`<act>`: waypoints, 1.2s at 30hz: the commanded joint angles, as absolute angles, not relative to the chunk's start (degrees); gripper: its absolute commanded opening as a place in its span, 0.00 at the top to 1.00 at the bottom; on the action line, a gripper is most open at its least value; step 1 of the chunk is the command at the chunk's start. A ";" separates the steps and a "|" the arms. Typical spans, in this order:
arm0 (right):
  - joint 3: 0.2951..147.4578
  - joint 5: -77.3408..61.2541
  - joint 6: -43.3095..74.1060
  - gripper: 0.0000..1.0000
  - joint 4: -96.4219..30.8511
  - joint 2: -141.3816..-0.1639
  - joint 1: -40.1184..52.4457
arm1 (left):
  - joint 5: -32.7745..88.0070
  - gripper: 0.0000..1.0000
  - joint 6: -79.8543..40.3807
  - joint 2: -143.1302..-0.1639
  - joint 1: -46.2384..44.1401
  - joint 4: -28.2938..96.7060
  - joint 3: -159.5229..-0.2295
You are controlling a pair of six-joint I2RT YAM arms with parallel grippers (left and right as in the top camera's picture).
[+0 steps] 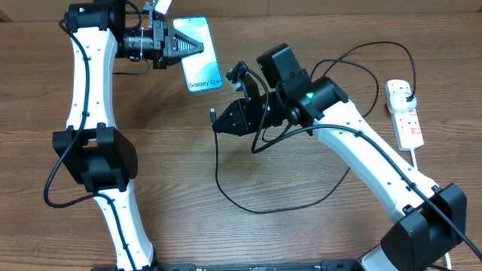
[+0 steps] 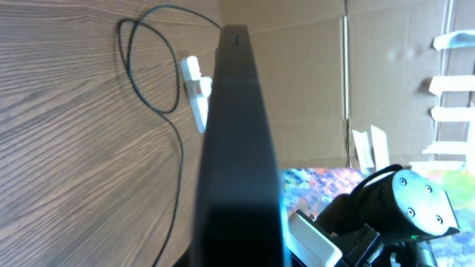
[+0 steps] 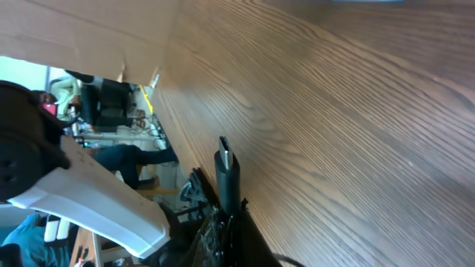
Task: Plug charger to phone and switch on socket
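- Charger: looks light, limp cable, stiff connector; best held just behind connector; tip near phone, not touching.
- right gripper fingers pinch its connector.
- left gripper fingers clamp phone, likely rigid, slippery.
- socket well apart from phone.

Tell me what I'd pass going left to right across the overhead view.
Left gripper clamped on the phone → right gripper holding the connector end of the charger → socket, far right.
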State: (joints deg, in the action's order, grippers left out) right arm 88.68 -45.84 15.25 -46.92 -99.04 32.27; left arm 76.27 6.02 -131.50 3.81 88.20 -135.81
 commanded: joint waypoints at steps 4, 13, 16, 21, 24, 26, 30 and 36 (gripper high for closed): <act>88.27 -47.92 18.96 0.96 -44.93 -96.92 30.74 | 80.79 0.96 9.26 -129.23 2.17 90.04 -136.99; 88.27 -50.28 19.75 0.96 -43.18 -96.95 28.84 | 81.06 0.96 10.79 -129.23 1.85 91.31 -136.99; 88.20 -50.15 19.73 0.96 -43.35 -96.99 28.84 | 80.95 0.96 10.79 -129.23 1.85 91.26 -136.99; 88.18 -44.47 19.77 0.96 -45.82 -96.99 28.84 | 78.65 0.96 11.16 -129.23 2.37 89.58 -136.99; 88.18 -40.10 20.45 0.96 -48.05 -96.99 28.84 | 75.20 0.96 9.82 -129.23 3.60 87.79 -136.99; 88.18 -37.01 21.26 0.96 -48.82 -97.10 28.86 | 71.57 0.96 6.61 -129.23 4.64 86.24 -136.99; 88.16 -34.28 23.16 0.88 -48.71 -97.91 28.97 | 65.39 0.96 -0.36 -129.23 6.90 83.44 -136.99; 85.80 -36.16 26.00 0.73 -43.18 -101.51 28.95 | 66.02 0.96 -1.32 -129.23 9.08 82.91 -136.99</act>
State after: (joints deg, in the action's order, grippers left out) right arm 87.55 -36.03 24.05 -44.75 -99.31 28.64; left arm 65.47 1.06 -131.50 8.58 83.02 -135.81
